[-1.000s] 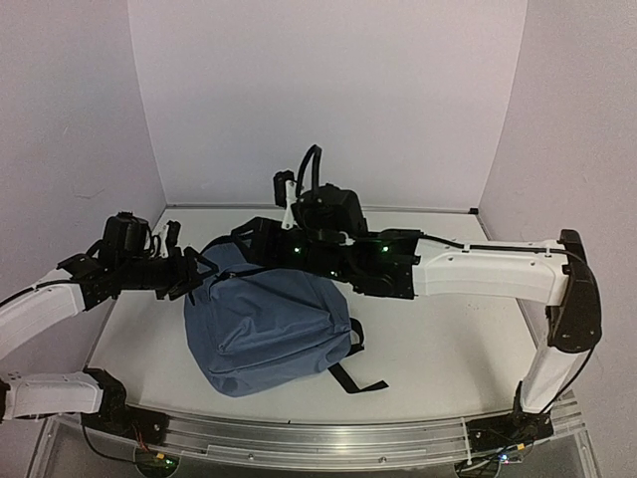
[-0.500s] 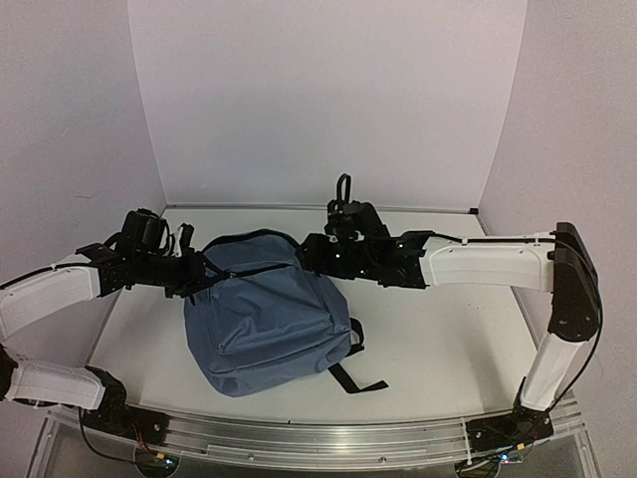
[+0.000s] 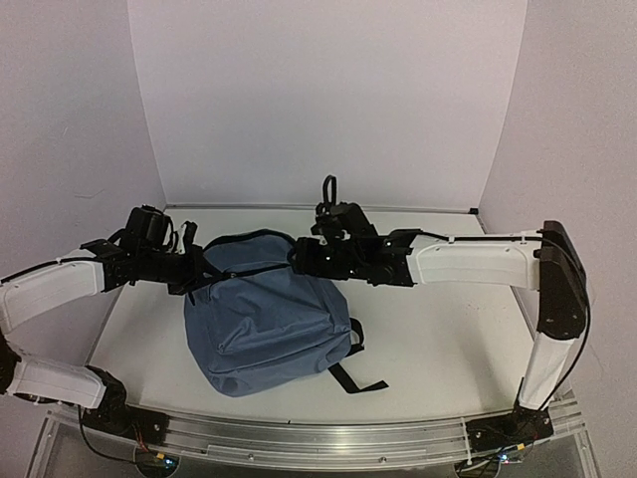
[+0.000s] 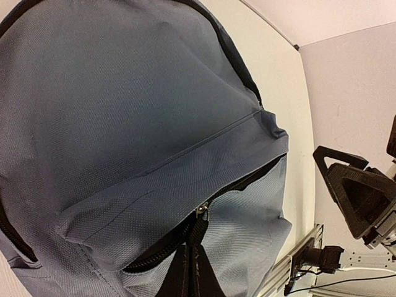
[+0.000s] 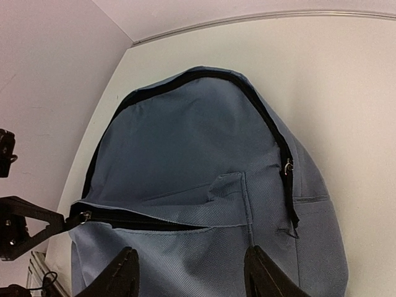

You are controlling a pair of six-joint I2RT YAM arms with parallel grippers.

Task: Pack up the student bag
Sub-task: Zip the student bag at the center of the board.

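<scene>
The student bag lies flat on the table, slate-blue with black zips, and fills the left wrist view and the right wrist view. My left gripper is at the bag's left edge, shut on the black zip pull of the front pocket, fingers pressed together. The pocket zip gapes partly open. My right gripper hovers open just above the bag's top right, with nothing between its fingers. The main zip's metal puller sits on the right side.
Black straps trail from the bag's lower right onto the white table. An aluminium rail runs along the near edge. Pale walls enclose the left, back and right sides.
My left gripper closed on the pocket's zip pull. My right arm drew back to the right, off the bag's top left, its jaws a little wider.
</scene>
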